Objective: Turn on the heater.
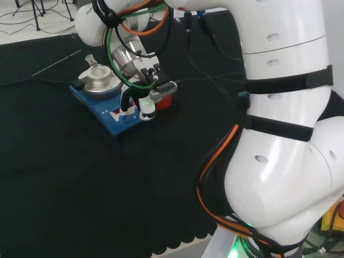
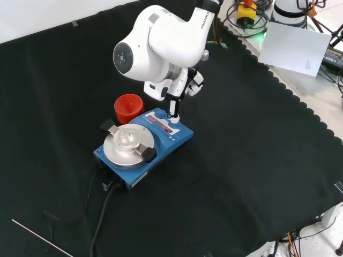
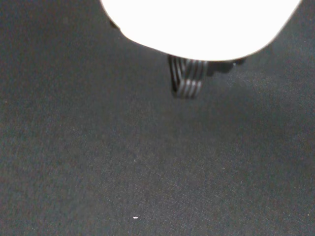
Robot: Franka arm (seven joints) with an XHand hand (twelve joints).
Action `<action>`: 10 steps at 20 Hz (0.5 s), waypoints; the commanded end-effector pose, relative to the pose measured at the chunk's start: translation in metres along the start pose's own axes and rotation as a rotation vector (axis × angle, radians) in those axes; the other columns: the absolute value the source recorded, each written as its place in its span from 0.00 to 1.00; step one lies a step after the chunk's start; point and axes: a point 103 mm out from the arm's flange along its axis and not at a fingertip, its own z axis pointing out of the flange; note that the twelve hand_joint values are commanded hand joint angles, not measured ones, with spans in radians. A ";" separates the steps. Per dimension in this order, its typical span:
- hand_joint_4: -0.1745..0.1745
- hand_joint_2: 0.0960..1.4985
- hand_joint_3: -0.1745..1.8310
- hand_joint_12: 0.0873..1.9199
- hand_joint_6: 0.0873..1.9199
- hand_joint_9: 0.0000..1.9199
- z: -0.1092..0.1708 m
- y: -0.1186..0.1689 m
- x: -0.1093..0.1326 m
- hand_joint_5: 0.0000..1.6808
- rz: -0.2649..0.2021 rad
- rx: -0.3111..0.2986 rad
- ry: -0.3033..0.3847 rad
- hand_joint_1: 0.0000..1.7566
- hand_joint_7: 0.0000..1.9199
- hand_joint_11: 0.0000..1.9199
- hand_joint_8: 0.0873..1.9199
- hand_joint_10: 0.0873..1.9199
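On the black cloth (image 2: pixel 257 160) the blue heater (image 2: pixel 143 142) sits just beside a red cup (image 2: pixel 128 108), and the hand (image 2: pixel 174 104) reaches one straight finger (image 2: pixel 173 108) down onto the heater's front panel, holding nothing.

Counter tally: one blue heater (image 2: pixel 143 144), under the hand (image 2: pixel 174 104). One round metal plate (image 2: pixel 128 147) on it, carrying one small clear flask (image 1: pixel 95 69). One red ribbed cup (image 2: pixel 128 108) just beside the hand. One thin rod (image 1: pixel 56 63), well apart from the hand.
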 end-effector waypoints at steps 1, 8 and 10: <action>0.46 0.19 0.86 0.70 0.04 1.00 0.001 0.001 -0.002 0.26 -0.003 0.003 0.004 0.91 0.95 0.97 0.84 0.70; 0.46 0.19 0.86 0.70 0.04 1.00 -0.015 -0.010 0.004 0.26 -0.005 -0.034 -0.006 0.91 0.95 0.97 0.84 0.70; 0.46 0.19 0.86 0.70 0.04 1.00 -0.022 -0.016 0.006 0.27 -0.005 -0.046 -0.011 0.91 0.95 0.97 0.84 0.70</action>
